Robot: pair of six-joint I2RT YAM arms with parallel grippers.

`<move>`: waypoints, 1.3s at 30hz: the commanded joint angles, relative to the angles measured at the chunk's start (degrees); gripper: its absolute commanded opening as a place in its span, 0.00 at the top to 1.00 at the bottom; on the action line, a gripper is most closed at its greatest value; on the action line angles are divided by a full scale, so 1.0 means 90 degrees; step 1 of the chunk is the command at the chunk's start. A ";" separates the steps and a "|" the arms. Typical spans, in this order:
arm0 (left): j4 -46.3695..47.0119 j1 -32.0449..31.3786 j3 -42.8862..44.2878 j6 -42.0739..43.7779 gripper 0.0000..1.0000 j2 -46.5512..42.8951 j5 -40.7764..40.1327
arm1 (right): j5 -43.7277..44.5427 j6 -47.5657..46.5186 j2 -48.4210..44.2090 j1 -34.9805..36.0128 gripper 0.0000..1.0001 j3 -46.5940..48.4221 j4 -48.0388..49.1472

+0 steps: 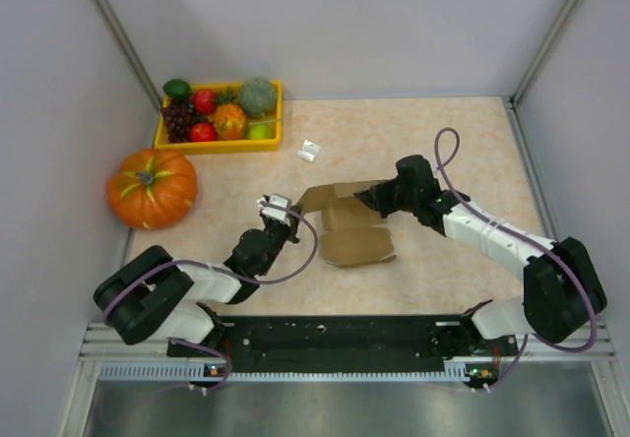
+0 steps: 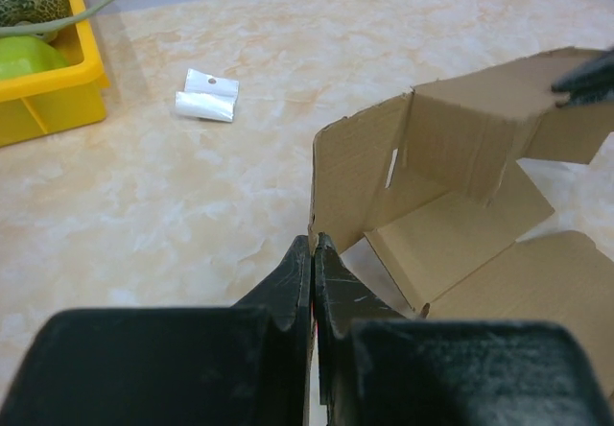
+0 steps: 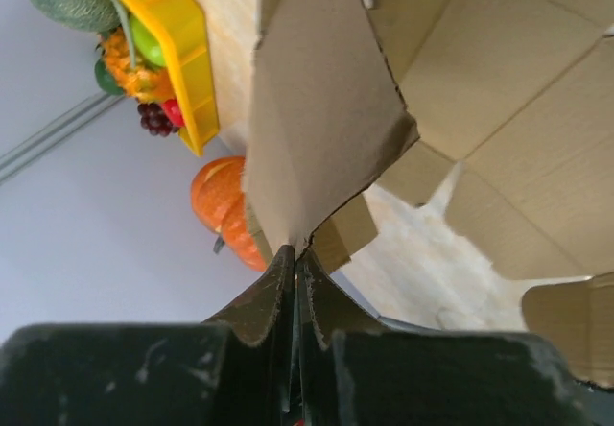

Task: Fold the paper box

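The paper box (image 1: 356,242) is a brown kraft cut-out, partly raised, in the middle of the table. My left gripper (image 1: 298,211) is at its left end and is shut on the edge of an upright side flap; in the left wrist view the gripper (image 2: 313,241) pinches that flap edge, with the box's panels (image 2: 460,138) standing beyond it. My right gripper (image 1: 362,197) is at the box's far side, shut on the tip of a lifted flap. In the right wrist view the gripper (image 3: 295,251) holds that flap (image 3: 326,109) up.
A yellow tray (image 1: 219,146) of toy fruit and vegetables stands at the back left, with an orange pumpkin (image 1: 153,188) in front of it. A tiny white object (image 1: 309,150) lies behind the box and also shows in the left wrist view (image 2: 206,96). Walls enclose the table.
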 commanded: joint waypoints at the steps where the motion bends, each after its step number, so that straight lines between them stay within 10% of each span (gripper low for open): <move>1: 0.1066 -0.0025 0.0287 -0.0497 1.00 0.0432 -0.0131 | 0.0273 0.0257 -0.0355 0.0178 1.00 -0.0761 0.1118; 18: 0.0248 -0.0112 0.0423 -0.2861 1.00 0.0374 0.0396 | 0.1698 -0.0153 -0.1049 0.0793 1.00 -0.2744 0.3512; 39: 0.1254 -0.1694 0.0892 -0.1974 1.00 0.1839 -0.1371 | 0.2099 -0.1109 -0.2531 0.0950 1.00 -0.3789 0.2761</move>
